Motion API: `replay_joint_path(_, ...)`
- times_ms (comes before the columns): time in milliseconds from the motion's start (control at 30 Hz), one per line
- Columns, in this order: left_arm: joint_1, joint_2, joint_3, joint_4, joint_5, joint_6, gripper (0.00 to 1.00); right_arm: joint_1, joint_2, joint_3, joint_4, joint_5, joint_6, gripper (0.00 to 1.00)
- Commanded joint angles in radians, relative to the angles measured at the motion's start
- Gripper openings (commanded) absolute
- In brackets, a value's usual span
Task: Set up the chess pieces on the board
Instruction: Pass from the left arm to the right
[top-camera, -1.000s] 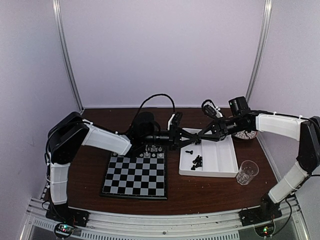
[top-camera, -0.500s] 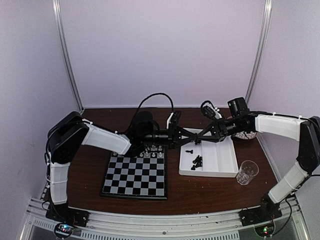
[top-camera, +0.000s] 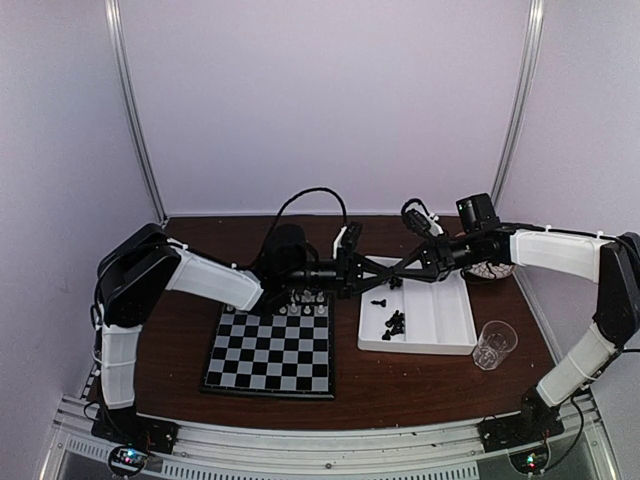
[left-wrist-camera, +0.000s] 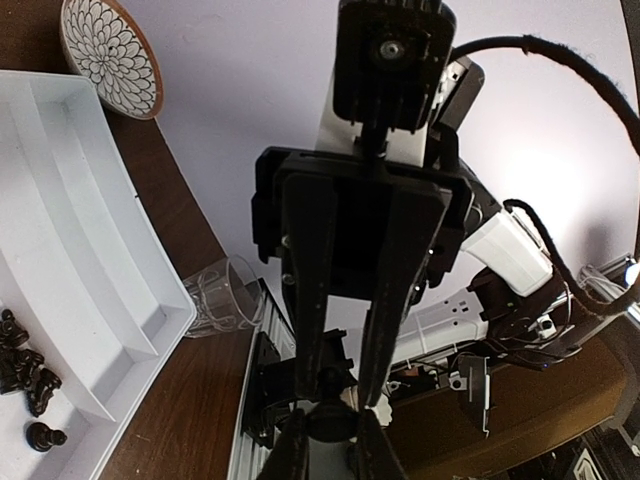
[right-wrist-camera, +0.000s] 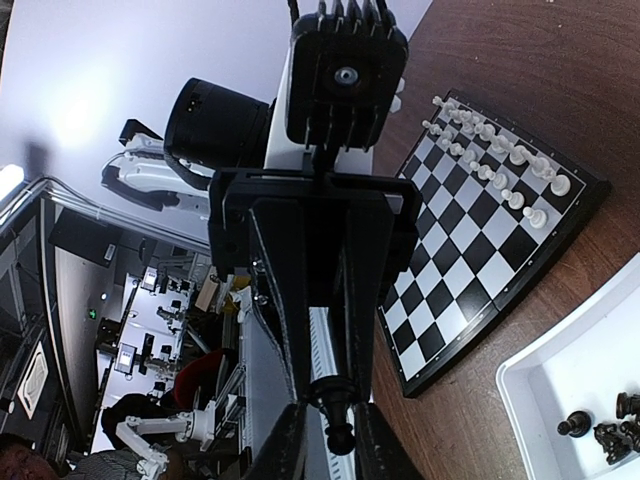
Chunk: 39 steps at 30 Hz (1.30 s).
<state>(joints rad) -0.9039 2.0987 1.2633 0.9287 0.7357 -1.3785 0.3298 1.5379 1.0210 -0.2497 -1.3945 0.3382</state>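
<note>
Chess pieces (right-wrist-camera: 517, 155) of the white set stood in two rows along the far edge of the board (top-camera: 270, 352). Loose black chess pieces (top-camera: 395, 322) lay in the white tray (top-camera: 440, 300) just beside it on the counter (top-camera: 180, 345). Above the left part of the tray the two arms pointed at each other, tip to tip. The left end effector (left-wrist-camera: 327, 452) grasped one black piece (right-wrist-camera: 337, 412). The right end effector (right-wrist-camera: 337, 445) had its fingers around that same piece; whether they were clenched on it could not be told. A glass (top-camera: 494, 343) stood near the tray.
</note>
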Motion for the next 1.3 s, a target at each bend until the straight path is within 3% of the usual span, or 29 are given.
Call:
replay_joint_path(0,0.005,0.021,-0.01,0.073,-0.009,-0.008,0.02,0.006,0.005,-0.013,0.054,-0.025,0.029,0.18)
replay_joint_path(167,0.005,0.024,-0.01,0.078,-0.011,-0.012,0.02,0.006,0.002,-0.019,0.062,-0.022,0.028,0.13)
replay_joint_path(333,0.005,0.029,-0.005,0.079,-0.014,-0.013,0.01,0.007,-0.014,-0.025,0.062,-0.016,0.026,0.21)
replay_joint_path(600,0.006,0.04,-0.001,0.078,-0.012,-0.016,0.03,0.008,-0.021,-0.017,0.03,0.007,-0.011,0.08)
replay_joint_path(667,0.007,0.038,-0.006,0.076,-0.011,-0.015,0.08,0.008,-0.021,0.007,-0.054,0.024,-0.079,0.07)
replay_joint_path(767,0.012,0.029,-0.021,0.04,-0.007,-0.013,0.24,0.008,-0.016,0.067,-0.2,0.063,-0.215,0.06)
replay_joint_path(900,0.051,-0.053,-0.093,-0.051,0.006,0.037,0.37,0.022,-0.013,0.215,-0.51,0.187,-0.484,0.05)
replay_joint_path(967,0.087,-0.152,-0.14,-0.166,0.018,0.124,0.46,0.055,-0.013,0.28,-0.626,0.281,-0.589,0.05)
replay_joint_path(1100,0.172,-0.36,-0.118,-0.726,0.002,0.435,0.47,0.185,0.003,0.397,-0.785,0.507,-0.735,0.05)
replay_joint_path(1200,0.229,-0.478,0.013,-1.232,-0.164,0.718,0.49,0.308,0.03,0.466,-0.845,0.677,-0.794,0.05)
replay_joint_path(1267,0.285,-0.534,0.076,-1.406,-0.254,0.825,0.5,0.377,0.064,0.514,-0.879,0.759,-0.816,0.05)
